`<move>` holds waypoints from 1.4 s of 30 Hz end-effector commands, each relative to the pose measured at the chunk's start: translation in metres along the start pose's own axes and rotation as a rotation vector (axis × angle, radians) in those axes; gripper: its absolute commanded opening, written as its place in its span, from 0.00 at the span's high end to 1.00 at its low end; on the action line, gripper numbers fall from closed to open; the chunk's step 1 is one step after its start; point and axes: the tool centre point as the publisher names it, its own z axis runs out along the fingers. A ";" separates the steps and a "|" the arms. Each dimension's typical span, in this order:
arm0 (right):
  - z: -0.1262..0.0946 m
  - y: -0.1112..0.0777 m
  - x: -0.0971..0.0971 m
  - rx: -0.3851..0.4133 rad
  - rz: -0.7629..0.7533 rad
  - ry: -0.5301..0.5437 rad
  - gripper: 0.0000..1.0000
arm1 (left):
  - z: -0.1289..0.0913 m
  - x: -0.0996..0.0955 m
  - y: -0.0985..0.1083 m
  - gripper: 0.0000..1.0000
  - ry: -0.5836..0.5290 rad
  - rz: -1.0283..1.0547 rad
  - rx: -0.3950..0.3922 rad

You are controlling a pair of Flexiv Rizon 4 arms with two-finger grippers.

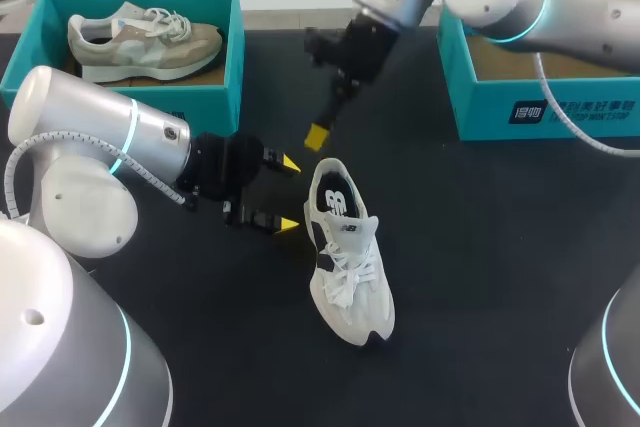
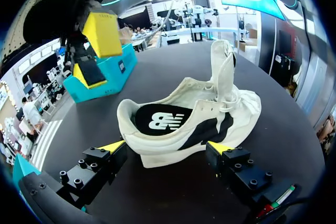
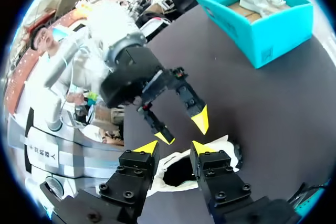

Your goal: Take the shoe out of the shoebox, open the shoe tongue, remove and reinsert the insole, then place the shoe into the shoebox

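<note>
I am seeing the shoe (image 1: 345,247) heel just ahead of my open left end effector (image 1: 289,195), toe pointing to its right; right end effector (image 1: 318,135) open above.

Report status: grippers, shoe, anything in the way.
Left gripper open, beside the heel of the shoe. Right gripper open, above and behind its heel. Shoe upright on the table. Nothing between grippers and shoe.

In the right wrist view the shoe (image 3: 178,170) is mostly hidden behind that arm's own jaws; only its heel opening shows. In the head view the right arm (image 1: 560,2) covers part of the right shoebox (image 1: 560,97), cut by the edge.
</note>
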 end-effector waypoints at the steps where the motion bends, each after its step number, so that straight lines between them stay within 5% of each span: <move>1: -0.020 -0.019 0.025 -0.103 0.036 -0.126 0.65 | 0.002 -0.001 -0.001 0.00 0.002 0.000 -0.004; 5: -0.025 -0.024 0.038 -0.146 0.130 -0.183 1.00 | 0.002 -0.001 -0.001 0.00 0.002 0.000 -0.004; 8: -0.028 -0.024 0.049 -0.159 0.211 -0.237 1.00 | 0.002 -0.001 -0.001 0.00 0.002 0.000 -0.004; 12: -0.033 -0.019 0.062 -0.006 0.388 -0.339 1.00 | 0.002 -0.001 -0.001 0.00 0.002 0.000 -0.004; 23: -0.033 -0.019 0.062 -0.006 0.388 -0.339 1.00 | 0.002 -0.001 -0.001 0.00 0.002 0.000 -0.004; 26: -0.033 -0.019 0.062 -0.006 0.388 -0.339 1.00 | -0.014 -0.001 0.005 0.00 0.035 0.011 0.017; 37: -0.033 -0.029 0.038 -0.171 0.764 -0.688 1.00 | -0.084 -0.023 0.003 0.00 0.106 -0.044 0.073; 42: -0.020 -0.033 0.031 -0.149 0.854 -0.760 1.00 | -0.105 -0.031 0.001 0.00 0.118 -0.063 0.085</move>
